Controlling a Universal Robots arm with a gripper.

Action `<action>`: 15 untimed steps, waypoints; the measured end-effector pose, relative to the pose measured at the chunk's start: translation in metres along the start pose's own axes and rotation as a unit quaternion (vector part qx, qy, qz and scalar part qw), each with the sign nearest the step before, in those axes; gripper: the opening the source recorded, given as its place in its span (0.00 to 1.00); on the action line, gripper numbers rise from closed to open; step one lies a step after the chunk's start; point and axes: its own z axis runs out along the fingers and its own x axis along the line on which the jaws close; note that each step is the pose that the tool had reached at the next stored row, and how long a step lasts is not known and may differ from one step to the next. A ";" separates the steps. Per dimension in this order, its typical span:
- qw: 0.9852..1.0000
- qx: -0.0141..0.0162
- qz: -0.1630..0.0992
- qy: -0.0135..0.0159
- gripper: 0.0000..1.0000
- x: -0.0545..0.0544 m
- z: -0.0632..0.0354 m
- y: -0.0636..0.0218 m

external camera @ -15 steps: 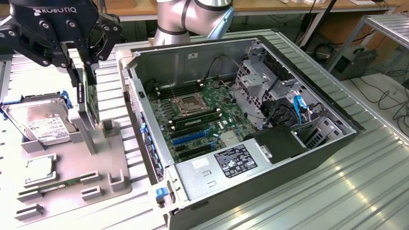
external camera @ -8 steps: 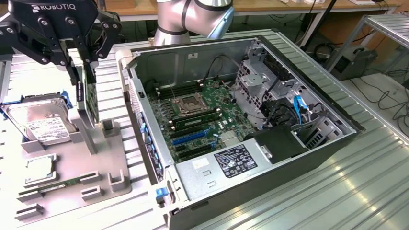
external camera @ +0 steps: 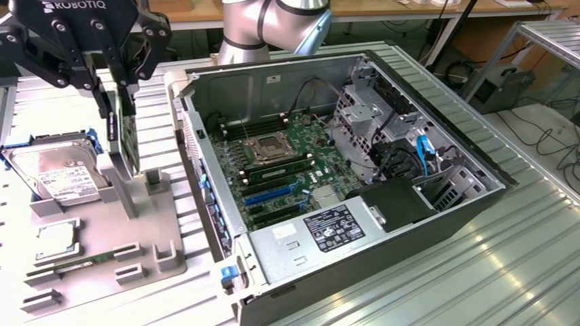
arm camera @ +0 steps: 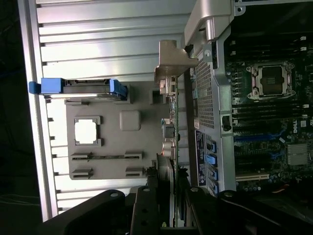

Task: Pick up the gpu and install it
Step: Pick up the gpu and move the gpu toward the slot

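Observation:
The gpu point(external camera: 125, 146) is a thin dark card standing on edge over the grey fixture plate point(external camera: 149, 234), to the exterior view's left of the open computer case point(external camera: 435, 204). My gripper point(external camera: 118, 109) comes down from above, and its two black fingers are shut on the card's upper edge. In the wrist view the gpu point(arm camera: 174, 142) shows edge-on, running from my gripper point(arm camera: 171, 208) toward its pale metal bracket point(arm camera: 171, 63). Whether the card's lower edge still rests in its grey holder I cannot tell.
A silver hard drive point(external camera: 54, 173) with blue clips, a processor point(external camera: 56, 241) and a green memory stick point(external camera: 86, 261) lie on the fixture. The case's motherboard point(external camera: 281, 170) is exposed with blue slots point(external camera: 272, 190) near its lower edge. The case's perforated wall point(arm camera: 205, 98) stands close beside the card.

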 end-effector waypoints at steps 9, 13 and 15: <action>1.000 0.000 0.000 0.000 0.26 0.000 -0.0037 0.0001; 1.000 0.000 0.000 0.000 0.26 0.000 -0.0053 0.0001; 1.000 0.000 0.000 0.000 0.26 0.000 -0.0061 0.0001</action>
